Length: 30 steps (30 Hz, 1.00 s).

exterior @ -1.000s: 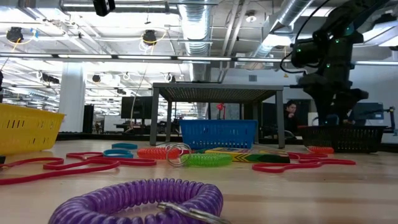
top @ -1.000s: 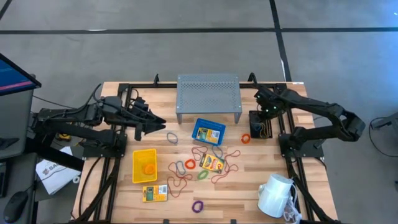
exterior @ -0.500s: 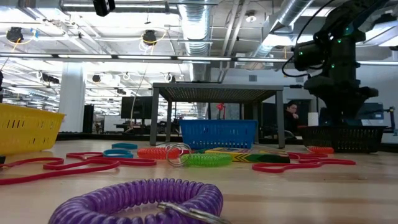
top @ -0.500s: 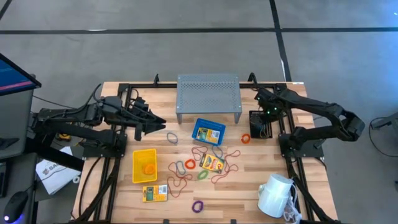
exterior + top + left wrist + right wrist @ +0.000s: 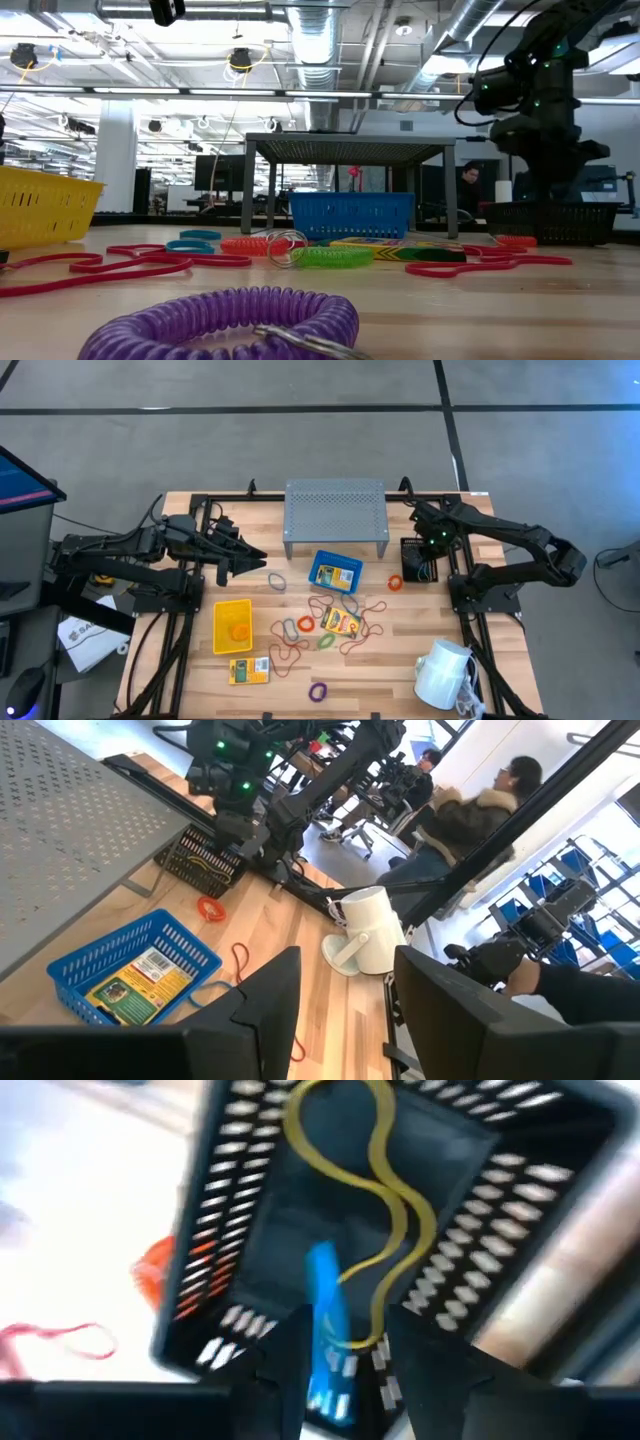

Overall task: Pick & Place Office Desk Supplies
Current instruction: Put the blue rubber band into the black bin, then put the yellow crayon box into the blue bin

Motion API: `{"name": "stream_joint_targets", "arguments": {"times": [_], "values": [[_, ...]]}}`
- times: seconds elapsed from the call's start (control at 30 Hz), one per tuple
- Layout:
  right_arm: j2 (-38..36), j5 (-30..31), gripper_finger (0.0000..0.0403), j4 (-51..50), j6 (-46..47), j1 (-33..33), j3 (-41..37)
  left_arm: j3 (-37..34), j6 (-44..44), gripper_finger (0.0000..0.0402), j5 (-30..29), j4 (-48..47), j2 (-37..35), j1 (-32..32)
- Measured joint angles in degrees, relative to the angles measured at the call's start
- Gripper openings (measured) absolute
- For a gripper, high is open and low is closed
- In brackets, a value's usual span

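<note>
My right gripper (image 5: 425, 550) points down over the black mesh bin (image 5: 420, 563) at the table's far right, fingers apart (image 5: 348, 1325). In the bin lie a yellow loop (image 5: 395, 1200) and a blue loop (image 5: 325, 1295), the blue one under the gap. My left gripper (image 5: 255, 557) hovers open at the far left (image 5: 345, 1010), holding nothing. Red loops (image 5: 345, 610), an orange loop (image 5: 395, 582), a green loop (image 5: 326, 642) and a purple loop (image 5: 318, 691) lie on the table. One yellow packet (image 5: 343, 622) lies mid-table; another lies in the blue bin (image 5: 336, 572). My right gripper has the blue loop (image 5: 328, 1370) in the gap between its fingers, close to one finger (image 5: 290, 1350). I cannot tell whether it touches the loop; the loop's far end lies on the bin's floor.
A grey perforated riser (image 5: 335, 512) stands at the far middle, behind the blue bin. A white mug (image 5: 443, 672) lies at the near right. The yellow bin (image 5: 232, 627) and a second packet (image 5: 249, 671) sit at the near left. People sit in the room beyond the table.
My right hand has tipped a little above the black mesh bin, staying over it. The left arm and the things on the table have kept still.
</note>
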Motion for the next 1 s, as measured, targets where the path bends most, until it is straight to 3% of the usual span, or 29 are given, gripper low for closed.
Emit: {"name": "stream_joint_targets", "arguments": {"times": [0.17, 0.33, 0.63, 0.83, 1.0], "values": [[0.0, 2.4, 0.012, -0.9, 0.4, 0.1, -0.1, 0.0, 0.0, 0.0158, 0.3, 0.0, 0.0, 0.0], [0.0, -3.1, 0.0118, 0.2, -0.7, -0.2, -0.2, 0.0, -0.1, 0.0158, 0.3, 0.0, 0.0, 0.0], [0.0, -4.7, 0.0148, 0.9, -4.7, -0.4, -0.2, 0.0, -0.1, 0.0158, 0.3, 0.0, 0.0, 0.0], [-0.9, -13.8, 0.017, 4.4, -5.2, 0.3, -0.2, 0.0, -0.1, 0.0158, 1.4, 0.0, 0.0, 0.0], [-4.0, -16.0, 0.0164, 8.5, -5.2, 4.4, 2.1, 0.0, 0.0, 0.0158, 1.7, 0.0, 0.0, 0.0]]}}
